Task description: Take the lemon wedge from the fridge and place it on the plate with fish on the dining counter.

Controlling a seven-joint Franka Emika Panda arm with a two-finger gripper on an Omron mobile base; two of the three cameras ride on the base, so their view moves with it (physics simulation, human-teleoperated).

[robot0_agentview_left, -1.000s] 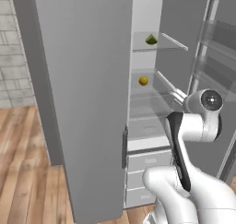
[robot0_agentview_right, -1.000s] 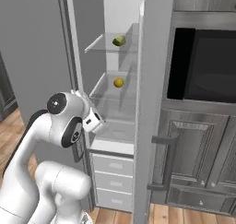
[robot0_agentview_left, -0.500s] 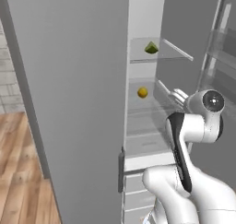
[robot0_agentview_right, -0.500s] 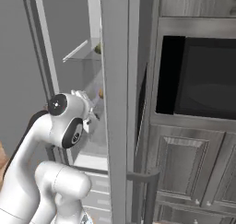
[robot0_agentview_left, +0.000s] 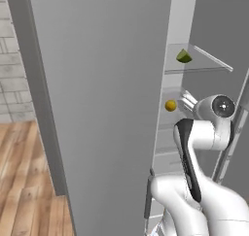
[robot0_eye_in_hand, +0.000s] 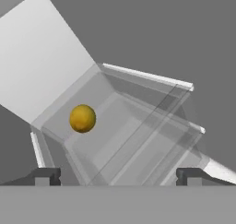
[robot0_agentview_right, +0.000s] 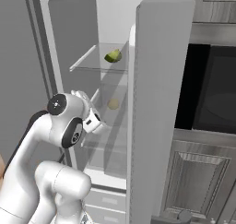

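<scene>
The lemon wedge [robot0_agentview_left: 184, 56] is a small yellow-green piece with a pointed top and a darker green underside. It sits on the upper glass shelf [robot0_agentview_left: 197, 65] of the fridge [robot0_agentview_left: 107, 104], in the upper right of the left base view. In the right base view the same wedge [robot0_agentview_right: 112, 56] appears upper centre, resting on that shelf [robot0_agentview_right: 99, 64] just left of the open right door [robot0_agentview_right: 156, 108].

One shelf down lies the round orange-yellow fruit [robot0_agentview_left: 170, 105]. In the right base view it [robot0_agentview_right: 113, 103] shows pale through the glass, beside the door edge. In the hand view it [robot0_eye_in_hand: 82, 118] sits left of centre on the clear lower shelf [robot0_eye_in_hand: 124, 135], with the white inner wall at upper left.

My gripper [robot0_eye_in_hand: 117, 176] stands with its jaws spread wide: the two dark fingertips [robot0_eye_in_hand: 44, 176] sit far apart at the lower left and lower right of the hand view, with nothing between them. I hold nothing. In the left base view my hand [robot0_agentview_left: 188, 100] is just right of the round fruit, at the lower shelf's level. The lemon wedge is above my gripper, one shelf higher, and apart from it. In the right base view my hand [robot0_agentview_right: 90, 119] is at left centre, below and left of the wedge.
</scene>
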